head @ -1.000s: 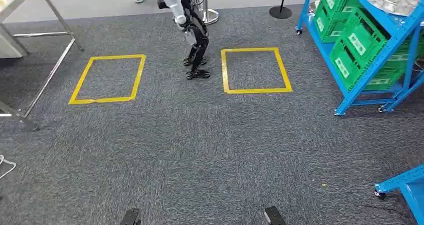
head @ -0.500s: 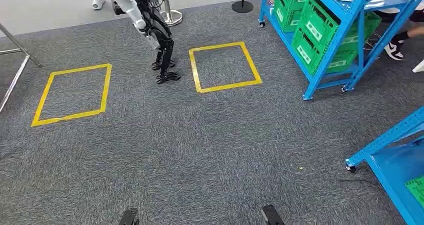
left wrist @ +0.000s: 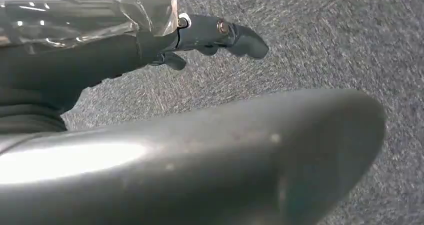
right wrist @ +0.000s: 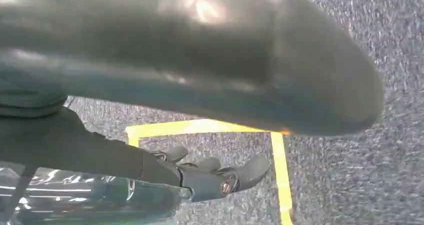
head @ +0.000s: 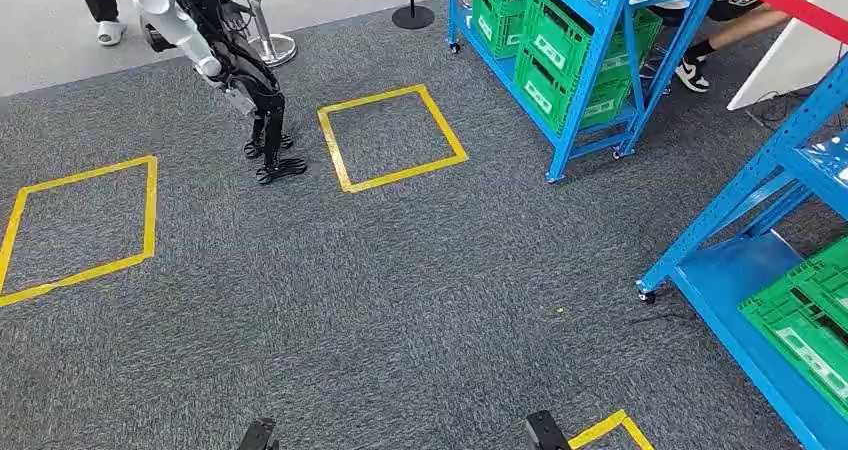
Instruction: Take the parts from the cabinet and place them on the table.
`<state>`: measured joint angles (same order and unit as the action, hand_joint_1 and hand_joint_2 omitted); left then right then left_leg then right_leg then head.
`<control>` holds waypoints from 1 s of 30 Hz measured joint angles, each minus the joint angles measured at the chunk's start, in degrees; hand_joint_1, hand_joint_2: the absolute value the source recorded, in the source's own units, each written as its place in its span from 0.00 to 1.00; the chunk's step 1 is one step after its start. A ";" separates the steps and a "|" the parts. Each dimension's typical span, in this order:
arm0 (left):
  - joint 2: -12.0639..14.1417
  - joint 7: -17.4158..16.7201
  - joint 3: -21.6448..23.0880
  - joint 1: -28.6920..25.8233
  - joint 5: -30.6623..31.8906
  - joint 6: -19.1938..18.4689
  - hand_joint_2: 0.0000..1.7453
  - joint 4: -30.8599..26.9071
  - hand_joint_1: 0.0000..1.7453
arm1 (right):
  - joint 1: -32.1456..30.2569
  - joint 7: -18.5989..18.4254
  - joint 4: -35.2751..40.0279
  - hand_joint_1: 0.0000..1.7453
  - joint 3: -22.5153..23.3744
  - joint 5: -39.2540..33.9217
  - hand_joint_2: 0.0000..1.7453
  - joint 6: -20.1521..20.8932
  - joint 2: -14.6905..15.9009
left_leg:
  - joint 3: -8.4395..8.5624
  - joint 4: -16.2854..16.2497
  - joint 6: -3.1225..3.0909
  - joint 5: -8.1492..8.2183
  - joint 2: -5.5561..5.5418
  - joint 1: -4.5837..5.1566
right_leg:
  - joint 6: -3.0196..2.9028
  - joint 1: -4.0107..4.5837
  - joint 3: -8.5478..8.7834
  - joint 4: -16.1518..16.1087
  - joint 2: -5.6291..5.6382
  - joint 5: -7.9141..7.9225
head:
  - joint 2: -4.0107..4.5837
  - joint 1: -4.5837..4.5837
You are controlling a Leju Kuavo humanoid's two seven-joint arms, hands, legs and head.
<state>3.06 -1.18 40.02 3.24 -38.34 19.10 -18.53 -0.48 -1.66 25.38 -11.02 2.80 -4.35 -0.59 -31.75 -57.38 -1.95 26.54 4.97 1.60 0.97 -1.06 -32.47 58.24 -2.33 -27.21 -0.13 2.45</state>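
Two clear bags [left wrist: 85,15] — glossy, crinkled.

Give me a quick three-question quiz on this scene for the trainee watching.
1. True or false: the green crates sit on a red rack.
2. What stands beside the middle yellow tape square? A) another robot B) a chair C) a ladder
3. Fill in: the floor is covered in grey ____.
Key: 1 false, the rack is blue; 2 A; 3 carpet.
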 joint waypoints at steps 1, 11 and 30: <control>-0.13 -0.11 0.00 0.06 -0.02 0.22 0.00 0.00 0.00 | -0.09 -0.02 -0.02 0.00 0.00 0.00 0.00 0.04 0.04 | -0.01 -0.08 0.04 -0.03 0.33 -0.13 | -0.26 0.07 -0.08 0.00 0.46 0.16 | 0.00 -0.07; -0.44 -0.76 0.00 0.14 0.09 0.63 0.00 -0.04 0.00 | -0.17 -0.31 -0.15 0.00 0.00 -0.11 0.00 0.07 0.09 | -2.15 -7.93 0.57 3.42 -5.94 -1.64 | -1.52 0.19 -0.73 -0.09 6.60 1.57 | 0.00 0.04; -0.66 -0.89 0.00 0.61 0.74 0.72 0.00 -0.33 0.00 | -0.17 -0.35 -0.13 0.00 0.00 -0.26 0.00 0.04 0.26 | -0.53 -0.40 0.21 -0.23 1.14 -0.36 | 0.22 -0.11 0.50 -0.16 -0.47 -0.41 | 0.00 -0.13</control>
<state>2.40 -2.08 40.02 3.85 -37.59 19.82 -18.86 -0.64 -2.01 25.24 -11.02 2.54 -4.31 -0.33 -32.29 -57.78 -1.74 26.31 6.10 1.24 1.19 -1.17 -31.97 58.08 -2.81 -27.62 -0.13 2.32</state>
